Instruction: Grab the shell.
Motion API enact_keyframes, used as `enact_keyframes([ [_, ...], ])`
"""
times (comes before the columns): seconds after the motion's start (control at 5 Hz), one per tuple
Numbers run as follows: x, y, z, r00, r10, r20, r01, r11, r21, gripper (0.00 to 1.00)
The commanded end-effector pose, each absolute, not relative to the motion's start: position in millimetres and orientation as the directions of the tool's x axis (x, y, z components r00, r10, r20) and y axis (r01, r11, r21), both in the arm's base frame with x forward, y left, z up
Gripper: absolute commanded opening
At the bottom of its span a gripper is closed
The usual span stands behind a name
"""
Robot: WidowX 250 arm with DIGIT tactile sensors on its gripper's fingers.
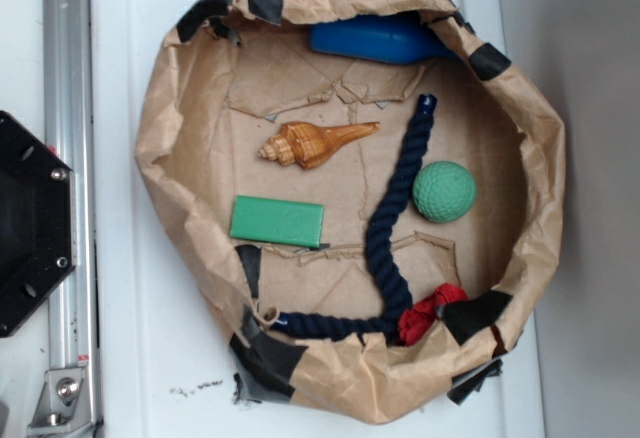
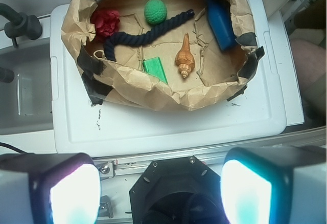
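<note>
The shell (image 1: pixel 315 142), a glossy orange-brown spiral conch, lies on the brown paper floor of a paper-lined bowl (image 1: pixel 160 158), blunt end to the left, tip pointing right. In the wrist view the shell (image 2: pixel 184 58) lies far ahead, tip pointing away. My gripper (image 2: pixel 161 191) is open, its two glowing pads wide apart with nothing between them, hovering over the black arm base (image 2: pixel 176 193), well short of the bowl. The gripper does not show in the exterior view.
Around the shell lie a green block (image 1: pixel 277 221), a dark blue rope (image 1: pixel 385 243), a green ball (image 1: pixel 444 191), a red cloth (image 1: pixel 430 312) and a blue bottle (image 1: pixel 380 40). The crumpled paper wall (image 2: pixel 153 93) rises around them. A metal rail (image 1: pixel 68 188) runs at the left.
</note>
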State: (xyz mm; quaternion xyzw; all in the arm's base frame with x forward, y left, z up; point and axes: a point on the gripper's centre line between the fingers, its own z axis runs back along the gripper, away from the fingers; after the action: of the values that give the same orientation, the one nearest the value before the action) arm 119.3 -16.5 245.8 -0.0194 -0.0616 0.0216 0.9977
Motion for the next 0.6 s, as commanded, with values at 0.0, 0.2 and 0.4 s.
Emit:
enact_keyframes([
  [0.0,119.3,-16.5,245.8,0.991,0.046,0.122,-0.041,0.998,-0.041,1.0],
  [0.2,137.2,-5.8,249.5,0.991,0.075,0.113,-0.073,0.997,-0.022,1.0],
  [0.4,168.9,3.3,234.5,0.98,0.116,0.163,-0.106,0.992,-0.069,1.0],
])
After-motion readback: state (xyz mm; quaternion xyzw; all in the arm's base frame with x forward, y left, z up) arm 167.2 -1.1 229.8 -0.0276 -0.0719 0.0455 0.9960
